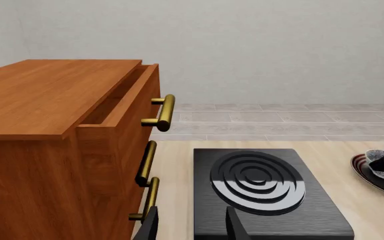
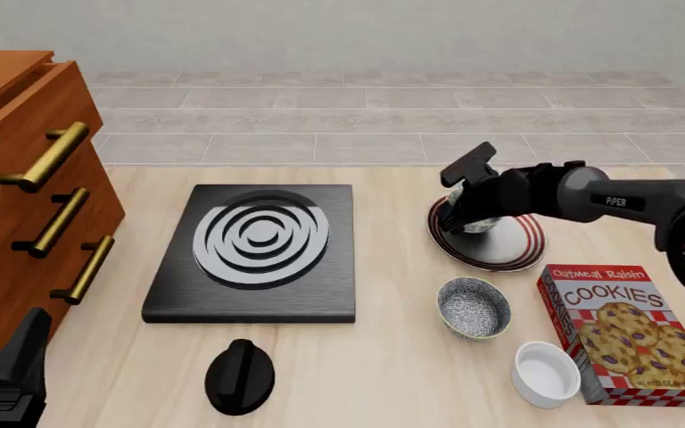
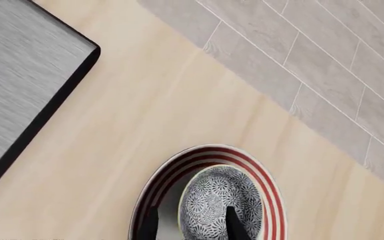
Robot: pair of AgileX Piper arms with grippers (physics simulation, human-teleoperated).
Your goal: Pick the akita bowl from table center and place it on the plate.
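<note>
Left wrist view: the left gripper (image 1: 190, 226) sits at the lower centre of the frame, fingers spread and holding nothing, above the black burner (image 1: 265, 192). A wooden cabinet (image 1: 58, 145) fills the left. At the right edge, part of the plate (image 1: 379, 176) shows.

Front view: the right gripper (image 2: 476, 207) is right of centre, over the plate (image 2: 524, 250). The akita bowl (image 2: 491, 223) is mostly hidden behind it. Below it on the tabletop (image 2: 391, 357) stand a wider speckled bowl (image 2: 474, 308), a white bowl (image 2: 546, 374) and a cookie box (image 2: 628, 334).

Right wrist view: at bottom centre the bowl (image 3: 219, 202) lies inside the plate's striped rim (image 3: 269, 185), with the gripper's fingers spread either side of its wall. Whether the bowl's base touches the plate cannot be told. To finish well, lift straight up to avoid dragging the bowl.
</note>
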